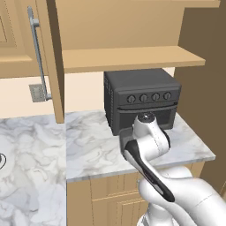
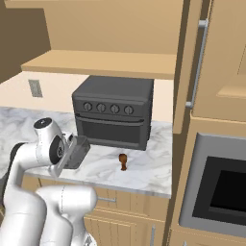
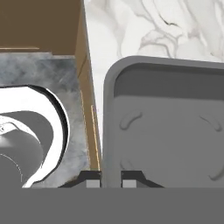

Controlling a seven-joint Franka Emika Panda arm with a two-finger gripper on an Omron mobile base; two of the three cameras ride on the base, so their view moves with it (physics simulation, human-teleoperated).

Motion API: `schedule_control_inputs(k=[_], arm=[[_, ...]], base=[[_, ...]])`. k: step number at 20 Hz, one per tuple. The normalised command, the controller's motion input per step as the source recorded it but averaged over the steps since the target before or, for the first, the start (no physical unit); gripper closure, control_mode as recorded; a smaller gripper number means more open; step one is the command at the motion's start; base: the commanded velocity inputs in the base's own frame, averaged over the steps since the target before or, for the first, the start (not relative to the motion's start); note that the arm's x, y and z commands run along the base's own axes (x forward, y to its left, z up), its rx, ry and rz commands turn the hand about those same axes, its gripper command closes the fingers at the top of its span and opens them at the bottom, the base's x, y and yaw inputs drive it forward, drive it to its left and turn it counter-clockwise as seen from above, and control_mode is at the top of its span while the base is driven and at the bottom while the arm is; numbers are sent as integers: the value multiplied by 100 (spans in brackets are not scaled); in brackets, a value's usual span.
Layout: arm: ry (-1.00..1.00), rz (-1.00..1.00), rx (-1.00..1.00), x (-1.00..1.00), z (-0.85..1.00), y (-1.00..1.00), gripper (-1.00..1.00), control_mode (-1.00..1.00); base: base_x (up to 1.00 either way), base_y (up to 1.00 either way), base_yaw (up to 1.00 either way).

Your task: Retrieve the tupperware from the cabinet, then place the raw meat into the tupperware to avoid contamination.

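My gripper is shut on the rim of the tupperware, a small dark grey tub whose inside faces the hand camera. In the right base view the tupperware hangs tilted at the hand, above the front of the marble counter and left of the raw meat. The raw meat is a tiny reddish-brown piece lying on the counter in front of the toaster oven. In the left base view a corner of the tupperware shows beside my arm. The cabinet door stands open, its shelf bare.
A big dark grey toaster oven with knobs stands at the back of the counter, under the cabinet shelf. A second open door with a bar handle stands to the right. A built-in oven sits beyond the counter's right end.
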Motion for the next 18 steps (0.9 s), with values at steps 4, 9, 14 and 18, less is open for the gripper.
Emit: schedule_control_inputs(k=[4, 9, 14, 18], arm=[[5, 9, 2, 44, -35, -4, 100, -100], [2, 5, 1, 38, -19, -17, 100, -100], [0, 3, 0, 30, -16, -18, 100, -100], [0, 3, 0, 23, -32, -11, 100, -100]], base=[[0, 0, 0], [0, 0, 0], [0, 0, 0], [0, 0, 0]])
